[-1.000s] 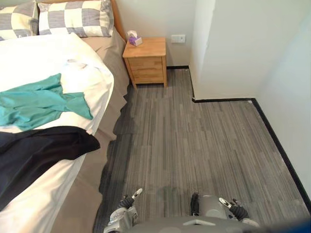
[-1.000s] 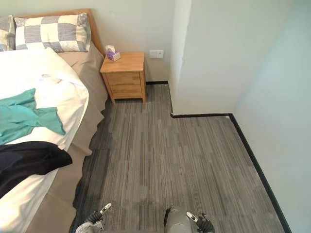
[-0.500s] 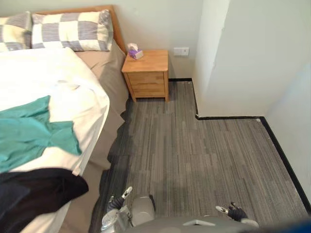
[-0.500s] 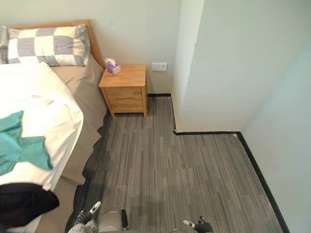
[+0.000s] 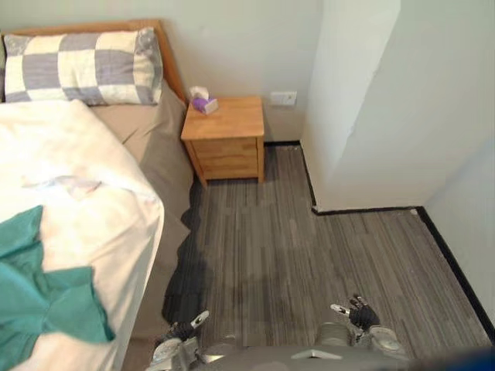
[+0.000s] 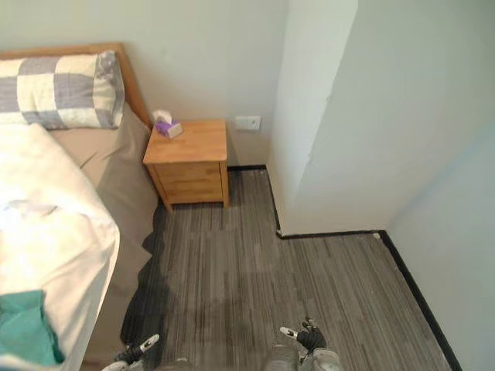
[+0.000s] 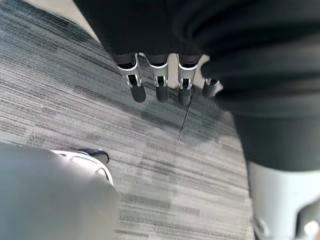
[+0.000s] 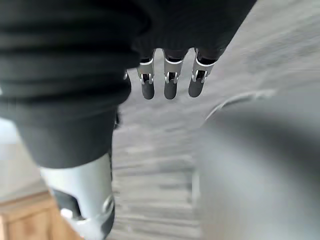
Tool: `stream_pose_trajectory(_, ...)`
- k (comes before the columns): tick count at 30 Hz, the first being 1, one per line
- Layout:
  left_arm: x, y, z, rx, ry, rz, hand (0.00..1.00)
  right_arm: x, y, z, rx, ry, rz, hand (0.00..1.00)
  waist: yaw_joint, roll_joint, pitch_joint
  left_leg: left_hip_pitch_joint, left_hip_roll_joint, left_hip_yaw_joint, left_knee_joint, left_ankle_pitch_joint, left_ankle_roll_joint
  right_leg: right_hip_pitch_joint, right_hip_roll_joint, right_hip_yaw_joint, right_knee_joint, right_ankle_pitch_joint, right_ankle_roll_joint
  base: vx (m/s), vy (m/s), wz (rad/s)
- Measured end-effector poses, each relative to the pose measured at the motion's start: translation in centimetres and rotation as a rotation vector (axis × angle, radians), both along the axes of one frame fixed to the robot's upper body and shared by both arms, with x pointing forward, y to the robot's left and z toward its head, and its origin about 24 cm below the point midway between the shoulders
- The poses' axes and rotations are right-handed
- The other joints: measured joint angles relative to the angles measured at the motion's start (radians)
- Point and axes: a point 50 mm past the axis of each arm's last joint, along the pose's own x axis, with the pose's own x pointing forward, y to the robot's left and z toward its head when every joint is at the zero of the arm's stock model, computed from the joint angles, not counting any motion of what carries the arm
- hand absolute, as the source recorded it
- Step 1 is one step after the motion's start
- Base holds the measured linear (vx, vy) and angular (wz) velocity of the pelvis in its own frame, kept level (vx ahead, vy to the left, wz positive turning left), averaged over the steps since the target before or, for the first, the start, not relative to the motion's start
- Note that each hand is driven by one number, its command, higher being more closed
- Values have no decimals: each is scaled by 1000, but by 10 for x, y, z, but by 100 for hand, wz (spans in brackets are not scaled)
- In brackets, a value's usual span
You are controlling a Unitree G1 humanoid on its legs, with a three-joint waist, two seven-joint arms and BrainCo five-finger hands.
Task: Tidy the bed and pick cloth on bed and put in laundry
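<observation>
We see the teal cloth [image 5: 42,301] crumpled on the bed [image 5: 158,151]. It lies on the white duvet [image 5: 100,224], well down from the head end and close to the edge that faces the open floor [image 5: 309,263]. Neither hand touches it.

Left hand [image 5: 179,340] hangs low over the floor, just beside the bed's tan skirt. Its fingers [image 7: 136,82] are straight and slack, holding nothing. Right hand [image 5: 360,315] hangs over the floor too, farther out from the bed. Its fingers [image 8: 170,82] are also straight and hold nothing.

A checked pillow [image 5: 81,66] lies at the head of the bed, against the wooden headboard [image 5: 166,46]. A nightstand [image 5: 224,135] stands just beside the head end, against the wall. A tissue box [image 5: 203,102] sits on it at the back corner nearest the bed. A wall socket [image 5: 283,98] is past the nightstand, away from the bed.

There is a small pale crumple [image 5: 66,184] on the duvet, between the pillow and the teal cloth. It may be a fold or a separate item; we can't tell.
</observation>
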Motion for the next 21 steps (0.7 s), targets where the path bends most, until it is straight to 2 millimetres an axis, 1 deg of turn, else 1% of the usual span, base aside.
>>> stream_pose_trajectory(1, 2, -2, 0, -12, 6, -3, 0, 0, -3, 1, -8, -1, 0, 0, -7, 7, 3, 23, 14, -12, -15, 0, -6, -19, 10, -30, -79, -20, -1, 367, -127, 42)
stream_pose_trajectory(2, 1, -5, -1, -28, 20, -4, 0, 0, -6, 1, -18, 2, -1, 0, -20, 16, 6, 44, 42, -29, -22, -1, -16, -26, 34, -63, -235, -22, -2, 271, -147, 54)
stream_pose_trajectory(3, 1, -6, -1, -35, 23, -5, 0, -2, -6, 1, -21, 7, -5, 0, -27, 19, 7, 47, 58, -43, -22, -4, -25, -26, 46, -75, -322, -16, -4, 427, -300, 86)
stream_pose_trajectory(4, 5, -10, -1, -55, 24, -10, 0, -7, -6, -1, -27, 20, -14, 0, -37, 20, 6, 54, 91, -72, -27, -18, -64, -27, 74, -65, -544, 38, -3, 460, -371, 80)
stream_pose_trajectory(5, 7, -12, -1, -65, 23, -5, 0, -13, -4, -3, -20, 34, -19, 0, -38, 17, 9, 61, 105, -89, -26, -33, -93, -25, 85, -41, -647, 147, 1, 387, -320, 69)
stream_pose_trajectory(6, 9, -16, -2, -80, 22, 2, 0, -18, -7, -3, -25, 44, -28, 0, -39, 28, 13, 73, 124, -96, -26, -40, -110, -5, 114, -45, -646, 160, -19, 394, -291, 18)
stream_pose_trajectory(7, 11, -27, -3, -113, 22, 7, 0, -15, -14, -1, -46, 35, -25, 0, -23, 63, 14, 69, 152, -88, -26, -29, -115, -11, 142, -45, -620, 143, -30, 334, -260, 9)
stream_pose_trajectory(8, 17, -35, -2, -132, 4, 2, 0, -11, -13, 1, -49, 15, -17, 0, -29, 63, 26, 73, 155, -95, -23, -18, -122, -50, 137, -9, -516, 70, -30, 394, -320, 8)
stream_pose_trajectory(9, 19, -37, -1, -138, -5, 4, 0, -8, -13, 2, -51, 5, -9, 0, -36, 57, 30, 82, 155, -99, -25, -20, -126, -62, 131, -6, -474, 29, -38, 289, -281, 20)
stream_pose_trajectory(10, 20, -36, -1, -139, -5, 9, 0, -7, -11, 2, -53, 1, 5, 0, -36, 53, 31, 96, 156, -101, -25, -22, -129, -82, 123, -10, -396, -40, -44, 295, -272, 13)
stream_pose_trajectory(11, 19, -36, -1, -143, -5, 24, 0, -6, -11, 2, -53, 1, 4, 0, -34, 49, 29, 104, 164, -113, -18, -21, -130, -88, 123, -14, -351, -104, -47, 294, -259, 8)
stream_pose_trajectory(12, 18, -36, -2, -147, -3, 37, 0, -7, -11, 2, -53, 6, 0, 0, -34, 43, 25, 101, 171, -123, -13, -19, -133, -91, 127, -18, -340, -132, -44, 313, -249, 3)
stream_pose_trajectory(13, 14, -37, -2, -151, 2, 52, 0, -10, -12, 1, -52, 25, -8, 0, -33, 53, 9, 88, 184, -135, 21, -6, -134, -90, 138, -24, -331, -164, -50, 311, -262, 11)
stream_pose_trajectory(14, 14, -35, -2, -149, -2, 60, 0, -11, -12, 0, -52, 37, -10, 0, -32, 55, 5, 15, 209, -166, 148, 0, -129, -72, 146, -44, -344, -186, -50, 309, -272, 21)
stream_pose_trajectory(15, 14, -33, -2, -147, -9, 70, 0, -11, -12, 0, -53, 37, -10, 0, -34, 55, 6, -45, 226, -186, 260, 5, -123, -55, 154, -56, -360, -191, -55, 291, -272, 48)
stream_pose_trajectory(16, 18, -29, 1, -129, -55, 102, 0, -12, -15, 1, -64, 42, -6, 0, -32, 76, 10, -193, 259, -256, 547, 32, -144, 1, 184, -81, -416, -196, -75, 294, -217, 52)
stream_pose_trajectory(17, 26, -27, 5, -129, -121, 123, 0, -17, -18, 0, -69, 63, -4, 0, -24, 81, 17, -317, 244, -301, 782, 12, -161, 73, 210, -92, -476, -191, -100, 304, -174, 45)
stream_pose_trajectory(18, 29, -27, 6, -128, -143, 120, 0, -19, -18, -1, -68, 76, 6, 0, -14, 81, 19, -362, 232, -310, 856, 4, -160, 112, 214, -103, -503, -187, -107, 328, -87, 20)
stream_pose_trajectory(19, 33, -25, 9, -123, -171, 115, 0, -21, -17, -2, -70, 91, 35, 0, 8, 76, 19, -427, 200, -281, 915, -14, -153, 180, 214, -125, -551, -172, -102, 329, -15, -7)
stream_pose_trajectory(20, 36, -28, 10, -129, -192, 126, 0, -19, -15, -2, -74, 93, 82, 0, 24, 68, 19, -469, 188, -209, 880, -33, -132, 228, 214, -129, -575, -168, -97, 412, 15, -27)
stream_pose_trajectory(21, 37, -27, 11, -131, -204, 147, 0, -16, -14, -1, -68, 82, 107, 0, 37, 65, 20, -499, 189, -117, 761, -43, -106, 253, 210, -131, -588, -168, -93, 343, 42, -32)
